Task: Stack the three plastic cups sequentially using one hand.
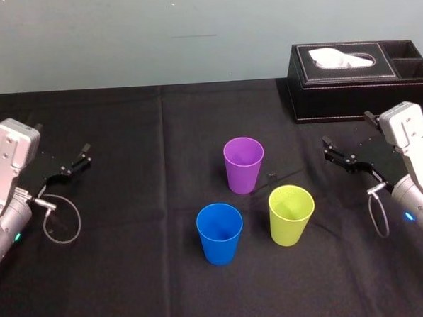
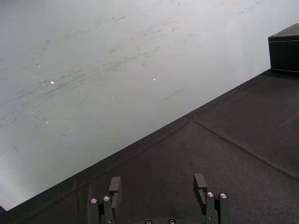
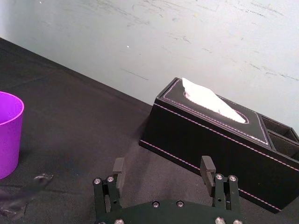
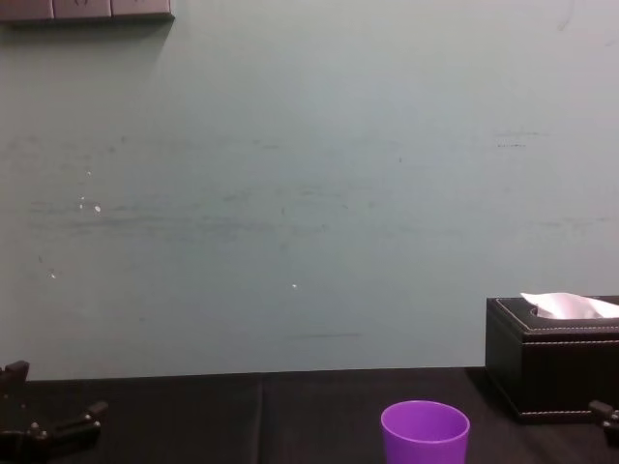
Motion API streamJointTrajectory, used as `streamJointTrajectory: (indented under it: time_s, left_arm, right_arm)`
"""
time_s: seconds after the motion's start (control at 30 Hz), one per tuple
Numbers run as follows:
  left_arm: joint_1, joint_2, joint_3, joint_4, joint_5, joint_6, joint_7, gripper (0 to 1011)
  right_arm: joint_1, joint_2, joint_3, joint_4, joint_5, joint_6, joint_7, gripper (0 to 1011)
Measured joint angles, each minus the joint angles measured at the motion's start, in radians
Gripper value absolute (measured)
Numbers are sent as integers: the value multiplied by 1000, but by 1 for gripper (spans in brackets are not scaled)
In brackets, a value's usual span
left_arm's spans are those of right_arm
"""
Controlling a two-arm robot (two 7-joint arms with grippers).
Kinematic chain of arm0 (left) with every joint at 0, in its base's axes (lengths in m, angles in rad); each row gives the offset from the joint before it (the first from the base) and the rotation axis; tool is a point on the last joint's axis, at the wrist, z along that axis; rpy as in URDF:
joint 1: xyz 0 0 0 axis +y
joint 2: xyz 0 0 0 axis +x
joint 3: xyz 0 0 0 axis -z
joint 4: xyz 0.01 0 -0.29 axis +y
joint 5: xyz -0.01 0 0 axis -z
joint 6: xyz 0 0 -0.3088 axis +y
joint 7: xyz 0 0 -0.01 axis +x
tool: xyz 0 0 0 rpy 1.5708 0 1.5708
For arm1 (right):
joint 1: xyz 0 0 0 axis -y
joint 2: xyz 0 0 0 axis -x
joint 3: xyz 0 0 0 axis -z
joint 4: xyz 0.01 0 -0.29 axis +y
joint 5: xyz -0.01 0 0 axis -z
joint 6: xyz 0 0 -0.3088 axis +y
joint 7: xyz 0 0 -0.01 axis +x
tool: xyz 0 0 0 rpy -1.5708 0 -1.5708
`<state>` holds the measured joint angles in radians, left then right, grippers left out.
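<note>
Three plastic cups stand upright and apart on the black tablecloth: the purple cup (image 1: 244, 164) (image 4: 425, 433) (image 3: 8, 131) farthest back, the blue cup (image 1: 220, 232) at front left, the yellow-green cup (image 1: 291, 215) at front right. My right gripper (image 1: 333, 151) (image 3: 162, 170) hovers open and empty to the right of the cups, between them and the tissue box. At the table's left side my left gripper (image 1: 80, 157) (image 2: 158, 184) is also open and holds nothing, well away from the cups.
A black tissue box (image 1: 360, 80) (image 3: 219, 140) (image 4: 556, 358) with a white tissue sits at the back right, just behind the right gripper. A small dark scrap (image 1: 272, 176) lies beside the purple cup. The pale wall (image 4: 290, 193) rises behind the table.
</note>
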<state>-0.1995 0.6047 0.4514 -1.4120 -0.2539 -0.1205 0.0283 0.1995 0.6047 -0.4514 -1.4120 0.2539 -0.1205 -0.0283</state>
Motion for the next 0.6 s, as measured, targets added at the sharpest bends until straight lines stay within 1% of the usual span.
streamJointTrajectory:
  time_s: [0.37,0.47,0.6]
  left_arm:
    - [0,0,0,0,0,0,0,1011]
    - [0,0,0,0,0,0,0,1011]
    - [0,0,0,0,0,0,0,1011]
  right_arm:
    - [-2,0,4,-3,0,0,2,1004]
    - [-16,4,17,-18,10,0,20,1004]
    - [-56,22,53,-59,55,1,61,1004]
